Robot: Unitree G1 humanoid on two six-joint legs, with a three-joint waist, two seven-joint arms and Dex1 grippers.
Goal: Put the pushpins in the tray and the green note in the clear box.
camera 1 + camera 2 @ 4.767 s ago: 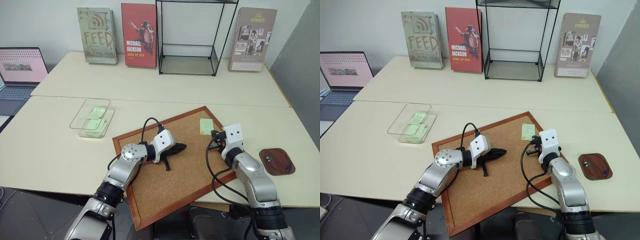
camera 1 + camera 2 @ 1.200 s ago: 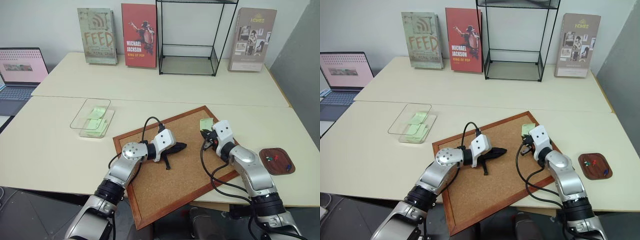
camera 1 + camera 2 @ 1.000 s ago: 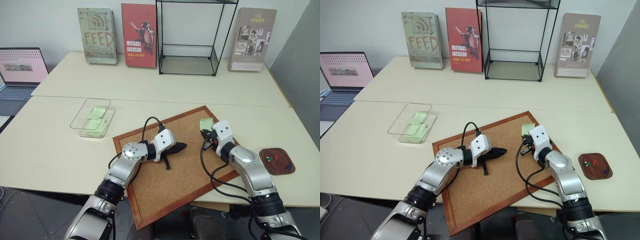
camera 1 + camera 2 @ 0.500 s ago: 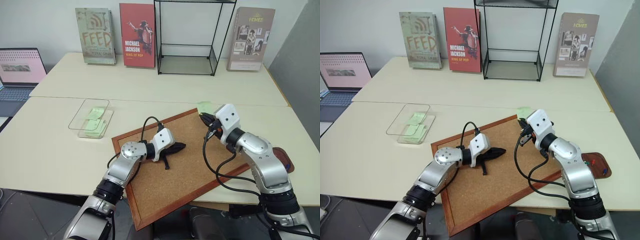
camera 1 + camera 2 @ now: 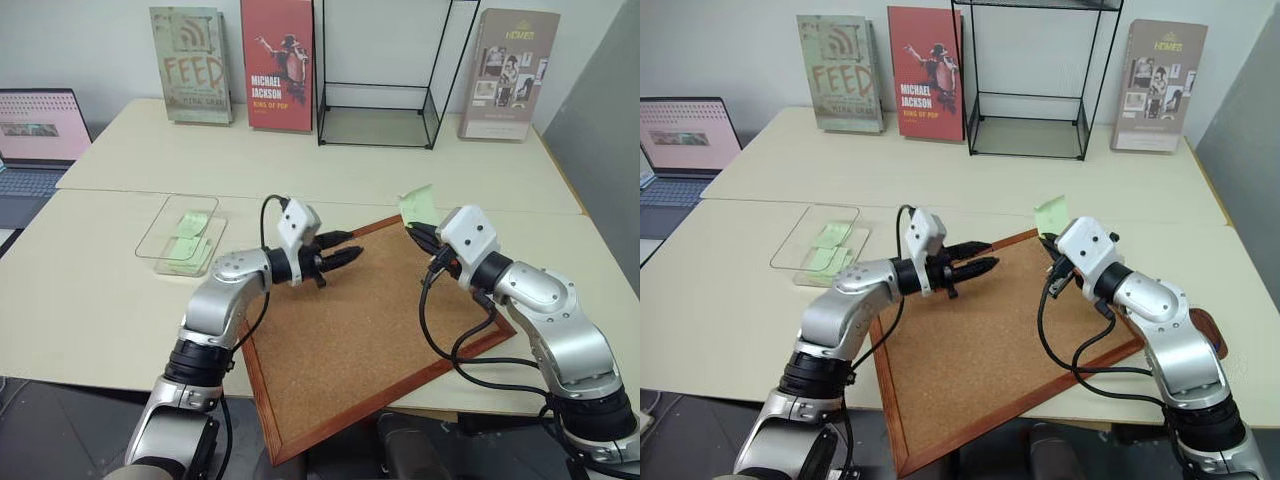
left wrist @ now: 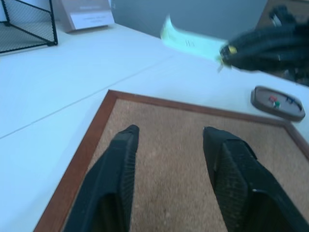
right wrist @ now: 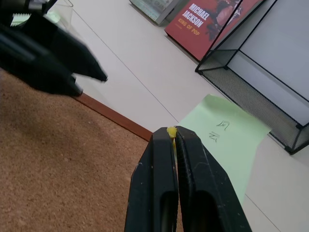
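A: We have the right gripper (image 7: 173, 133) clenched tight, and between its fingertips we see a yellow pin head with the green note (image 7: 227, 137) hanging on it. The note stands out beyond the tips, lifted clear above the far corner of the corkboard (image 5: 360, 340).

B: And the left gripper (image 6: 169, 133)? We see its two fingers (image 6: 123, 166) spread apart with nothing between them, only bare cork and the board's wooden edge under the gap.

A: Agreed, released and empty. Straight ahead of those open jaws, we find the note and the right gripper's tips, apart from ours.

B: The tray (image 6: 278, 102) lies past the board's edge, beyond and to one side of the left jaws, with red, green and blue pushpins (image 6: 275, 101) inside it.

A: The clear box (image 5: 183, 234) sits on the table behind the left gripper, on its outer side, well apart from both sets of jaws. We see pale green notes already lying in it.
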